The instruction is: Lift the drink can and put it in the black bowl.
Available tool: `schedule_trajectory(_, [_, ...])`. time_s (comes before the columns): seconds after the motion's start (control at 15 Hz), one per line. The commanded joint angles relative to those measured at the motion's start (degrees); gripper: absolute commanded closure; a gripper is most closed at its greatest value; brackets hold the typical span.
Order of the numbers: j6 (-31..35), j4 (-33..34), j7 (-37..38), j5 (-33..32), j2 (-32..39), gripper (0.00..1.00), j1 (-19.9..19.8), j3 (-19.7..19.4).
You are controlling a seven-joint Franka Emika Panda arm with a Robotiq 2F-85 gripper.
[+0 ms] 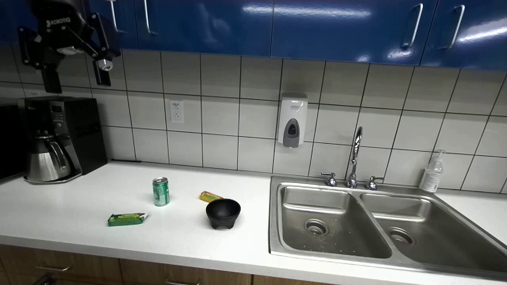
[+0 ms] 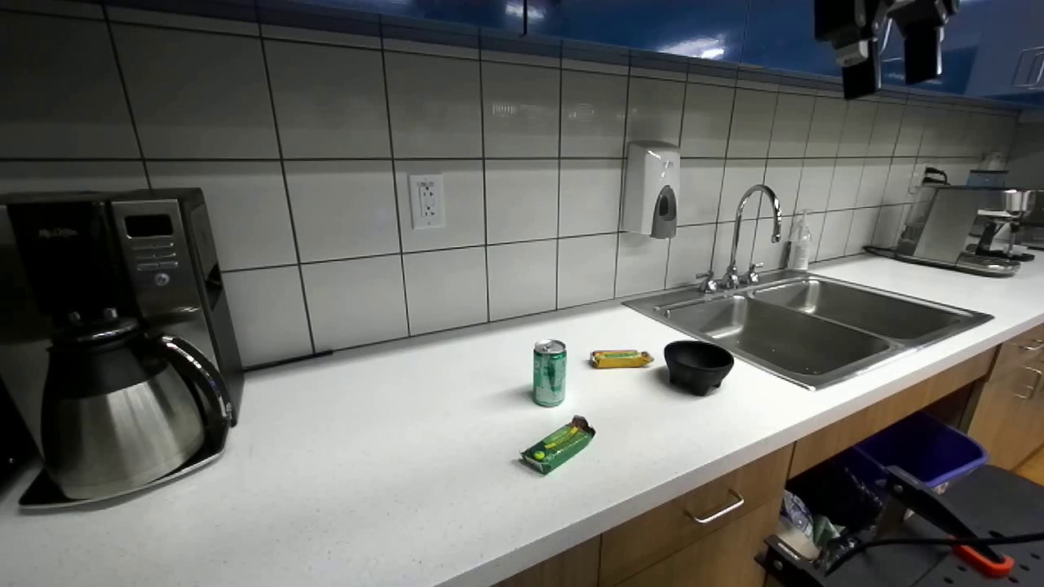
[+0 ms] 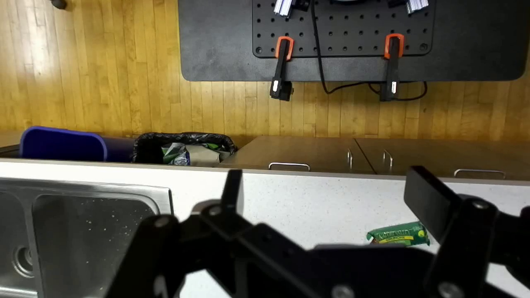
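Observation:
The drink can (image 1: 161, 191) is a small green cylinder with a silvery top, standing upright on the white counter; it also shows in an exterior view (image 2: 550, 373). The black bowl (image 1: 223, 213) stands on the counter between the can and the sink; it also shows in an exterior view (image 2: 698, 368). No contents show in the bowl. My gripper (image 1: 77, 81) is open and empty, high above the counter; it also shows in an exterior view (image 2: 893, 69). In the wrist view the open fingers (image 3: 325, 188) frame counter with a green packet on it; the can and bowl do not show there.
A green packet (image 1: 126, 219) lies near the can, and a yellow packet (image 2: 621, 359) lies beside the bowl. A double sink (image 1: 274, 221) adjoins the bowl's side. A coffee maker (image 2: 163, 253) stands at the counter's far end. Blue cabinets (image 1: 206, 27) overhang the back.

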Motion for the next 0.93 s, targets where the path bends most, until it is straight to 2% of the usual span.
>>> schedule_trajectory(0.0, [-0.2,0.1,0.4,-0.3,0.1,0.0,0.7,-0.5])
schedule_trajectory(0.53, [3.0,-2.6,2.0,2.2,1.3,0.0,1.9,0.2])
schedule_trajectory(0.87, [7.0,-4.9,5.7,5.6,2.8,0.0,1.8,1.0])
